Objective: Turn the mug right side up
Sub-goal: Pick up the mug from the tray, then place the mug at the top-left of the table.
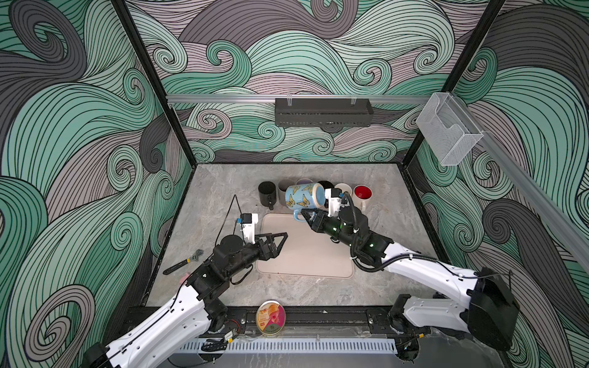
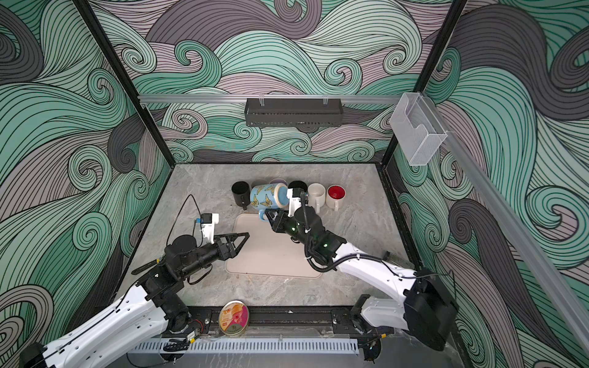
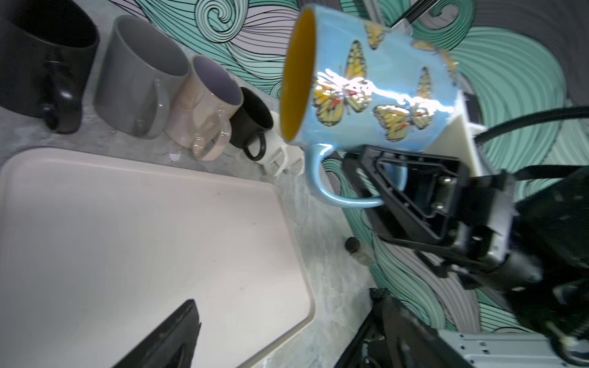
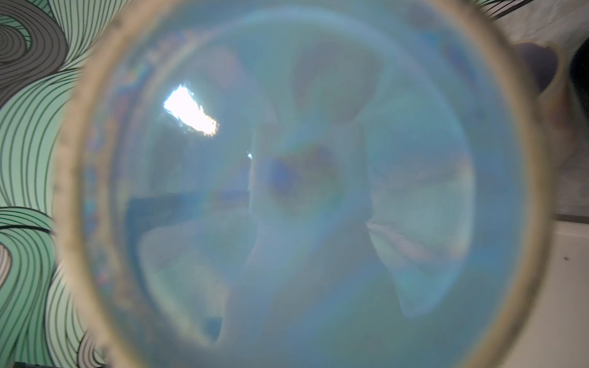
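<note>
I hold the mug sideways above the far edge of the tray (half turned, I judge), right pincer clenched on its handle, left pincer released; standing it upright remains.

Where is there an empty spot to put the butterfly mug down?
The tray is bare between the left gripper and the right gripper, which holds the butterfly mug by its handle. The table is also bare between tray and round tin. Behind, from black mug to red-lined mug, it is crowded.
</note>
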`<state>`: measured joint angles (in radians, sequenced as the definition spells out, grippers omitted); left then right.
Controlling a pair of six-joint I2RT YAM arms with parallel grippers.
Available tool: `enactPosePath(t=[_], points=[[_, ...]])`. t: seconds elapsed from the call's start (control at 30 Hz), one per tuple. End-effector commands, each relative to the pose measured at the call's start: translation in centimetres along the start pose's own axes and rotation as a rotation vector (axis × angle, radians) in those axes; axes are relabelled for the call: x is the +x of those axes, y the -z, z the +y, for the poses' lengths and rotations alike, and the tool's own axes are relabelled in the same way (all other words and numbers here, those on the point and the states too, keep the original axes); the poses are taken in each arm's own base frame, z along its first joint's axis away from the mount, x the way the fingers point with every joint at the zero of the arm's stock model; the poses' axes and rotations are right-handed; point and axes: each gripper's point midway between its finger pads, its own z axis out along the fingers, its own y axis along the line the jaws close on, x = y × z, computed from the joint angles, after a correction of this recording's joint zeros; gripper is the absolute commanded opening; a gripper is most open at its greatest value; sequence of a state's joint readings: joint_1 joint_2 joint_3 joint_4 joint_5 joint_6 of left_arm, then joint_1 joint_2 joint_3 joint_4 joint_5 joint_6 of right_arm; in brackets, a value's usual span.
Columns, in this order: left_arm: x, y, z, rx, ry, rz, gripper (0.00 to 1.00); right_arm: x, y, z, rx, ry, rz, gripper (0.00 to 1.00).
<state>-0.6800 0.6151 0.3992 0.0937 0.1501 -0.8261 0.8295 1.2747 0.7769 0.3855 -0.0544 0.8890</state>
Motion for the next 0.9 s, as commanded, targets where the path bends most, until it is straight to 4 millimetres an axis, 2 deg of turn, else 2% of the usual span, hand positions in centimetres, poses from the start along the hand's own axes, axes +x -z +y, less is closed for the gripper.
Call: enactPosePath(t=[0.0, 0.17, 0.37, 0.87], points=[[-2.1, 0.7, -4.4, 0.221, 0.089, -0.068, 0.92, -4.1, 0.6, 7.1, -0.336, -0.072, -0.122, 0.0], [-3.4, 1.9, -5.9, 0.323, 0.14, -0.141, 0.9, -4.4, -0.2, 8.1, -0.454, -0.146, -0.106, 0.0], [-4.5, 2.8, -6.0, 0.355, 0.187, -0.195, 0.88, -4.1, -0.5, 9.0, -0.536, -0.191, -0.064, 0.0], [-6.1, 1.3, -4.4, 0.332, 0.234, -0.229, 0.81, -2.8, 0.2, 9.7, -0.622, -0.245, -0.01, 0.0]])
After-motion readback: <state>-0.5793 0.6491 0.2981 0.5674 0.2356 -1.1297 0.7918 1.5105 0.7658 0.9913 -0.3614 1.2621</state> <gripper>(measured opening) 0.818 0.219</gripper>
